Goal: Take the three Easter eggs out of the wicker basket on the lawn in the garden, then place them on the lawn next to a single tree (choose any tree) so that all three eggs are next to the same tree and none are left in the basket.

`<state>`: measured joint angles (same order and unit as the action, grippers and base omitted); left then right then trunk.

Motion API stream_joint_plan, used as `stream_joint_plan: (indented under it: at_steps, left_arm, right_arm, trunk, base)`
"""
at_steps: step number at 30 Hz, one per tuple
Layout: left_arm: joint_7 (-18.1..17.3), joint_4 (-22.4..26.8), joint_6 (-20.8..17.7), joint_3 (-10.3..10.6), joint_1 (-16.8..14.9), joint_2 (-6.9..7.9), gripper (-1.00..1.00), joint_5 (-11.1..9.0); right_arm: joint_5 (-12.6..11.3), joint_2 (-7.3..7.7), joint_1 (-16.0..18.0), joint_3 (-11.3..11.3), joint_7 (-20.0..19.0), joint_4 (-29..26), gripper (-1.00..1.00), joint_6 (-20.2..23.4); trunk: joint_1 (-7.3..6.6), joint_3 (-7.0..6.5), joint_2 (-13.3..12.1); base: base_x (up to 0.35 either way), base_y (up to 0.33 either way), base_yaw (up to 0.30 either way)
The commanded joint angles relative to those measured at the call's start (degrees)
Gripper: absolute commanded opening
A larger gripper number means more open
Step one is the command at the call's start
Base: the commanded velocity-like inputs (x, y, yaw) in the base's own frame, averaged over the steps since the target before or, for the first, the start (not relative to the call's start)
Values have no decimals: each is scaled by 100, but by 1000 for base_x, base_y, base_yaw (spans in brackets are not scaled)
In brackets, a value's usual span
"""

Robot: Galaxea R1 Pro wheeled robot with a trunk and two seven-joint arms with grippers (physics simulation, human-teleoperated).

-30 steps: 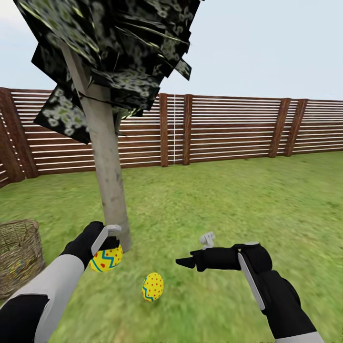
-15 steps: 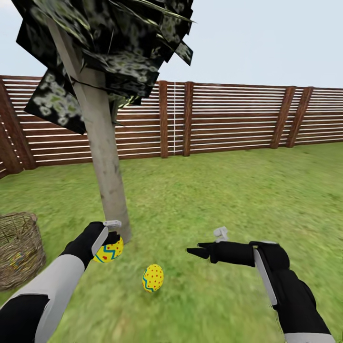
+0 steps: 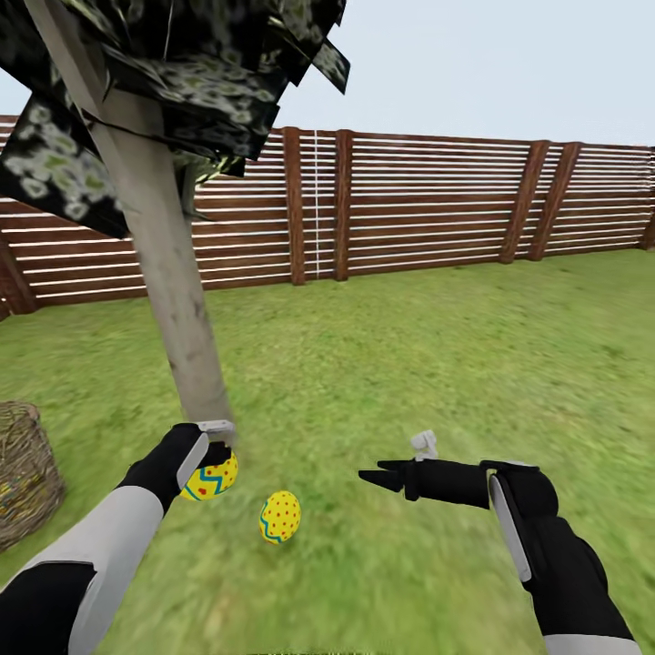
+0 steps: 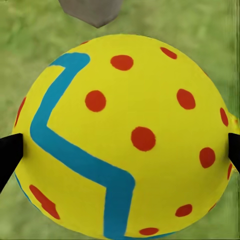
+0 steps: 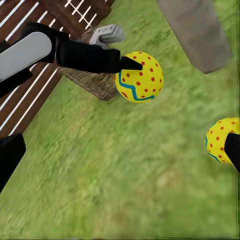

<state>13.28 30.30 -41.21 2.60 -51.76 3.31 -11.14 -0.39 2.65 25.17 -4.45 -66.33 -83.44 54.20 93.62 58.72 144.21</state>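
Observation:
My left gripper [image 3: 215,458] is shut on a yellow Easter egg [image 3: 211,477] with red dots and a blue zigzag, held low beside the foot of the pale tree trunk [image 3: 177,309]. In the left wrist view that egg [image 4: 125,135] sits between both fingertips, above grass. A second egg [image 3: 280,517] lies on the lawn [image 3: 428,364] just right of it, close to the trunk. My right gripper [image 3: 371,475] hovers open and holds nothing, right of that egg [image 5: 221,140]. The wicker basket [image 3: 23,464] stands at the left edge. The third egg is hidden.
A brown slatted fence [image 3: 428,209] closes the garden behind the tree. Dark speckled foliage [image 3: 182,73] hangs overhead at the upper left. In the right wrist view the basket [image 5: 97,84] lies just beyond the left gripper [image 5: 131,64]. Open grass spreads to the right.
The whole view has shifted, with the tree and fence sliding left as the camera moved. My left gripper still holds its egg; the right gripper rose a little.

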Motion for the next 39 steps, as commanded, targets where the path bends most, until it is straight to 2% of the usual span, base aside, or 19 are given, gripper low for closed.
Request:
stream_joint_plan:
  at_steps: [1,11,24,34,39]
  left_arm:
    - [52,11,8,30,-1,5,-100,-55]
    - [52,11,156,38,-1,12,-100,-47]
    - [58,11,165,30,-1,13,-100,-62]
    - [61,11,174,23,1,19,-100,-79]
    - [61,11,174,21,0,17,-100,-81]
  right_arm:
    - [-5,-3,5,-1,-18,1,100,46]
    - [-6,-10,5,6,-11,4,100,46]
    - [1,-17,5,27,21,3,100,42]
    - [47,-19,5,41,53,3,100,38]
    - [40,-19,5,35,52,9,100,38]
  trunk:
    - [1,28,4]
    - [27,250,18]
    - [60,538,35]
    - [86,759,48]
    - [86,759,48]
  base:
    - [0,0,-283]
    - [0,0,-240]
    - [0,0,-17]
    - [0,0,221]
    - [0,0,278]
